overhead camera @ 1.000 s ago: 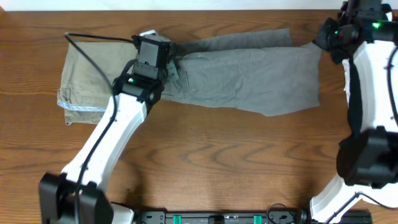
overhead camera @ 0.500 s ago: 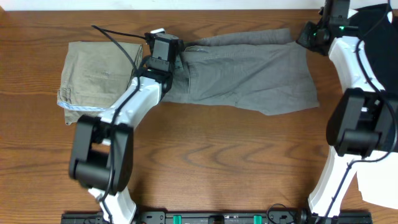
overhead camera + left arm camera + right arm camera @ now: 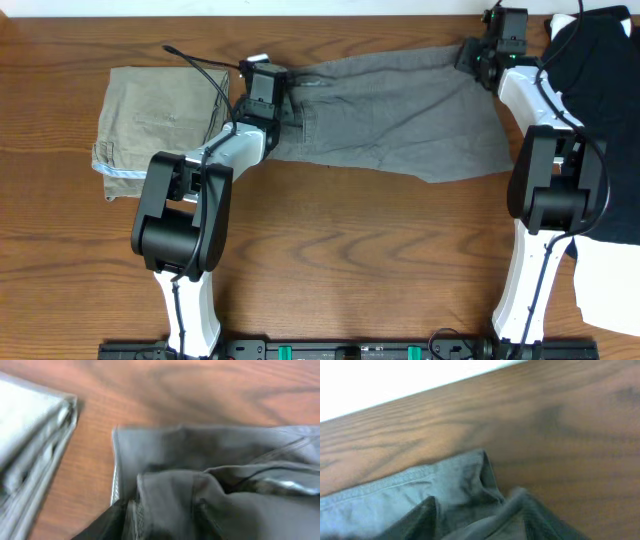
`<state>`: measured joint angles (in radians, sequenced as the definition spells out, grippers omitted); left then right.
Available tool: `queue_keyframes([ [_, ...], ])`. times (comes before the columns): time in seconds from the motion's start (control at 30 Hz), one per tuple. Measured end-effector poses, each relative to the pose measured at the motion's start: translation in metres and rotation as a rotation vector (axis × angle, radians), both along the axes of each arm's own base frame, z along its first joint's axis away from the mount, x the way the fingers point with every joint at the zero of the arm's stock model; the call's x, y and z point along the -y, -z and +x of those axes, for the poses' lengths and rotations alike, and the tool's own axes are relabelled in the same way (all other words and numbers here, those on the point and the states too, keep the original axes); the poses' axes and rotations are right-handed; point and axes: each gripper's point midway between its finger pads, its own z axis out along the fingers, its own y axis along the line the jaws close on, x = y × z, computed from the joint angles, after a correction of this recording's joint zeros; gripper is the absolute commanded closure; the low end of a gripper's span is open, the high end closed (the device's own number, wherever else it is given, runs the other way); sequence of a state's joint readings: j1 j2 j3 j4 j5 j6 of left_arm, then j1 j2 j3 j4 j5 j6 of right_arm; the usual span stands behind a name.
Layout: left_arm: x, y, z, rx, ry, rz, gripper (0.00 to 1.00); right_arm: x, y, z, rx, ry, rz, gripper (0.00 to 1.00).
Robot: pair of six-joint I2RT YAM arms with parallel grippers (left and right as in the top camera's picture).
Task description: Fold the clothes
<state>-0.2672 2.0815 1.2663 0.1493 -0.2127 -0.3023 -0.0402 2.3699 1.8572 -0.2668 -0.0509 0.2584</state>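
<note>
- The grey shorts (image 3: 400, 115) lie spread on the wooden table (image 3: 350, 260), just beside the folded khaki shorts (image 3: 150, 120). A strip of bare wood separates the two, and the grey shorts' long axis runs straight away from the khaki pair.
- The left gripper (image 3: 262, 88) sits on the grey end nearest the khaki shorts, and the right gripper (image 3: 487, 55) sits on the corner farthest from them. Each arm is therefore already at its own end of that axis.
- Any fold probably depends on both ends lifting together, so the cloth turns over without skewing.
- In the right wrist view, grey cloth puckers up between two dark fingers (image 3: 422, 520). I cannot tell whether they are pinching it or only straddling it.
- In the left wrist view two dark fingers show, one on each side of the bunched hem, but that grip cannot be told either.
- The cloth is a matte, limp woven cotton with stitched seams and a doubled hem. It is wrinkled rather than taut.
</note>
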Motion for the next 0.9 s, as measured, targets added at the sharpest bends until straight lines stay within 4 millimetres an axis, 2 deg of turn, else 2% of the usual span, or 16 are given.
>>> queue_keyframes([
  [0.1, 0.000, -0.009, 0.002, 0.017, 0.023, 0.027, 0.41, 0.000, -0.005, 0.001, 0.001, -0.019, -0.017, 0.27],
  [0.2, -0.001, -0.031, 0.000, 0.038, 0.034, 0.035, 0.43, -0.001, -0.007, -0.002, -0.021, -0.039, -0.035, 0.26],
  [0.23, -0.001, -0.047, -0.002, 0.054, 0.038, 0.037, 0.60, -0.001, -0.008, -0.006, -0.040, -0.047, -0.040, 0.29],
  [0.27, -0.001, -0.054, -0.003, 0.063, 0.039, 0.036, 0.74, -0.001, -0.009, -0.007, -0.046, -0.049, -0.041, 0.33],
  [0.3, -0.002, -0.065, -0.005, 0.073, 0.041, 0.034, 0.81, -0.002, -0.011, -0.011, -0.058, -0.054, -0.041, 0.38],
  [0.37, -0.003, -0.088, -0.011, 0.092, 0.049, 0.035, 0.90, -0.007, -0.019, -0.020, -0.082, -0.083, -0.032, 0.50],
  [0.4, -0.003, -0.098, -0.013, 0.104, 0.051, 0.027, 0.94, -0.011, -0.027, -0.025, -0.090, -0.107, -0.022, 0.62],
  [0.47, -0.001, -0.109, -0.016, 0.109, 0.069, 0.020, 0.94, -0.020, -0.043, -0.035, -0.102, -0.135, 0.007, 0.87],
  [0.5, 0.001, -0.111, -0.018, 0.104, 0.079, 0.012, 0.94, -0.024, -0.052, -0.039, -0.101, -0.146, 0.016, 0.98],
  [0.6, 0.012, -0.103, -0.024, 0.060, 0.133, -0.024, 0.94, -0.043, -0.078, -0.051, -0.097, -0.201, 0.038, 0.99],
  [0.67, 0.022, -0.095, -0.025, 0.038, 0.177, -0.059, 0.94, -0.056, -0.088, -0.052, -0.084, -0.232, 0.044, 0.99],
  [0.77, 0.035, -0.085, -0.021, 0.037, 0.230, -0.104, 0.94, -0.073, -0.085, -0.053, -0.086, -0.270, 0.046, 0.99],
  [0.9, 0.046, -0.062, -0.008, 0.048, 0.263, -0.132, 0.94, -0.086, -0.066, -0.043, -0.080, -0.302, 0.032, 0.99],
])
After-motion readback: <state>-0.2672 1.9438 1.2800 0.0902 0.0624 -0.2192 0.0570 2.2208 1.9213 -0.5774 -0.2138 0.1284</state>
